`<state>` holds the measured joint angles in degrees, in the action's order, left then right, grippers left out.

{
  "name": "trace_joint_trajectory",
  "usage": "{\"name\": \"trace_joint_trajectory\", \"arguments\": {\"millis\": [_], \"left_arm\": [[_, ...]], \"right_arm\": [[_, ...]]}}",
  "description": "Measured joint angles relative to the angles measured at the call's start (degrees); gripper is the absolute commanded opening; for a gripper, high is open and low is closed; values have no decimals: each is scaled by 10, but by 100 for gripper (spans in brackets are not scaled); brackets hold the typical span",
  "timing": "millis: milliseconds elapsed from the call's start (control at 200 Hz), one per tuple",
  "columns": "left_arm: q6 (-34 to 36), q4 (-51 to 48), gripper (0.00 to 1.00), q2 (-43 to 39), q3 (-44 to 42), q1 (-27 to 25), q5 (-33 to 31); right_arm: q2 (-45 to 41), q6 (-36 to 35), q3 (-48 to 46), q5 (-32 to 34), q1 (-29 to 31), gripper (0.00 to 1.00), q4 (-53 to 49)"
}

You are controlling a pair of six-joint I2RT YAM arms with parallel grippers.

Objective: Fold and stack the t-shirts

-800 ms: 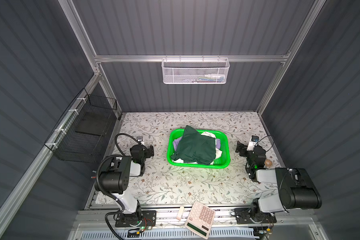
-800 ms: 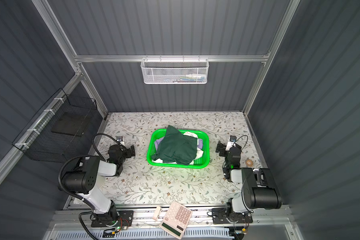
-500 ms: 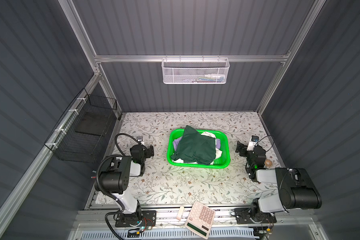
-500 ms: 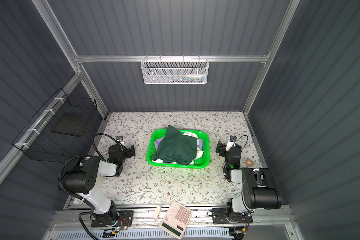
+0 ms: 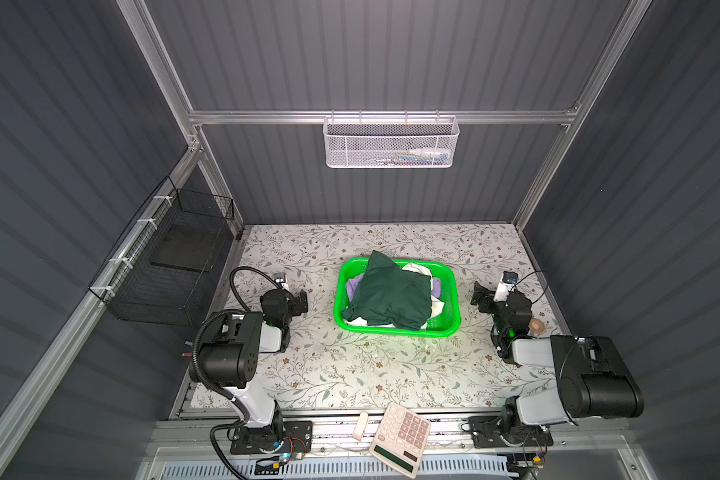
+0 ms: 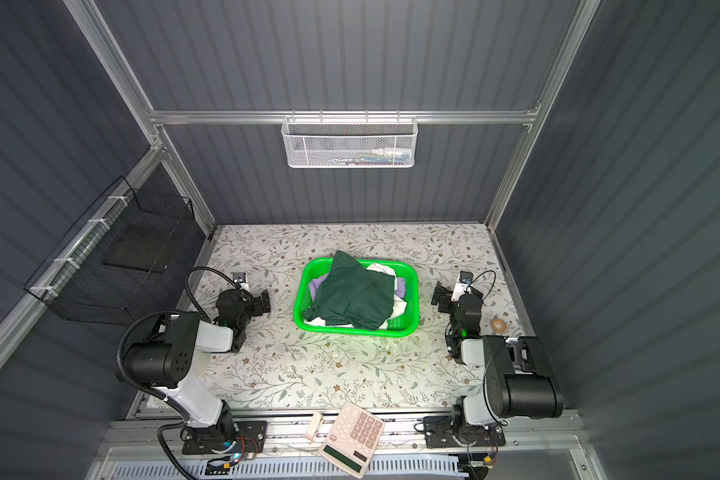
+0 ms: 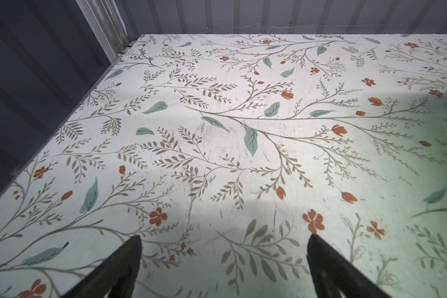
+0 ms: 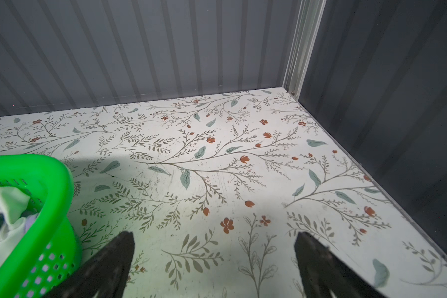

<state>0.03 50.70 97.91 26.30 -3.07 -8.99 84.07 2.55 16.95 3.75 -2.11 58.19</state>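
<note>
The flowered table (image 5: 350,365) fills the floor of the grey-walled booth in both top views. Taking the back wall as 12 o'clock, the left arm (image 5: 229,357) sits folded at about 8 o'clock and the right arm (image 5: 591,382) at about 4 o'clock. A black wire rack (image 5: 171,257) hangs on the side wall at 10 o'clock, and a white mesh tray (image 5: 391,143) hangs on the back wall at 12 o'clock.

A green basket (image 5: 391,329) stands at the middle of the table, a little toward 12 o'clock. All the t-shirts lie bundled inside it, unfolded. The dark green t-shirt (image 5: 391,295) is on top and covers most of the pile; one corner pokes over the rim at 12 o'clock. The white t-shirt (image 5: 422,270) shows under it at 1 o'clock and along the 6 o'clock rim. The lavender t-shirt (image 5: 355,284) peeks out at 9 o'clock.

A calculator (image 5: 400,442) lies tilted on the front rail at 6 o'clock.

The left gripper (image 7: 224,240) is at 9 o'clock of the basket, well apart from it, fingers spread wide over bare table with nothing between them. The right gripper (image 8: 214,234) is at 3 o'clock of the basket, near its corner, also spread wide and holding nothing.

A roll of tape (image 5: 537,327) lies by the table edge at 3 o'clock, just beside the right arm.
</note>
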Motion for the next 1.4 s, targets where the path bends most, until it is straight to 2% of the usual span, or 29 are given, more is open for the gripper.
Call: {"name": "trace_joint_trajectory", "arguments": {"millis": [325,380,445,545,625,670,715,811,951,1071,1161,1266,1361,1401], "left_arm": [[7,-20,100,-5,7,0,10],[9,-108,99,-25,40,-4,13],[-8,-237,91,-57,119,-10,12],[-50,-371,89,-111,250,-30,4],[-76,-459,88,-155,338,-80,-6],[-91,-515,84,-165,389,-122,-4],[-105,-570,79,-161,443,-164,7],[-132,-684,75,-124,540,-255,28],[-153,-827,74,-29,650,-388,2],[-160,-921,71,70,727,-470,-29],[-162,-970,69,124,747,-498,-55],[-162,-1008,63,162,748,-504,-80],[-158,-1019,49,179,754,-502,-97],[-155,-1022,39,183,760,-503,-101]], "right_arm": [[-4,0,0,-16,-6,99,-6],[-29,-2,3,-6,0,99,-43],[-95,2,19,18,17,99,-123],[-207,31,113,30,32,99,-285],[-254,63,212,26,39,99,-396],[-265,77,263,22,50,99,-455],[-267,87,305,16,68,99,-511],[-253,106,370,-2,121,99,-631],[-230,158,365,-47,153,99,-742],[-243,205,313,-75,153,99,-789],[-258,226,294,-86,153,99,-810],[-270,230,292,-90,153,99,-821],[-275,230,292,-90,153,99,-823],[-275,230,292,-92,153,99,-822]]}}
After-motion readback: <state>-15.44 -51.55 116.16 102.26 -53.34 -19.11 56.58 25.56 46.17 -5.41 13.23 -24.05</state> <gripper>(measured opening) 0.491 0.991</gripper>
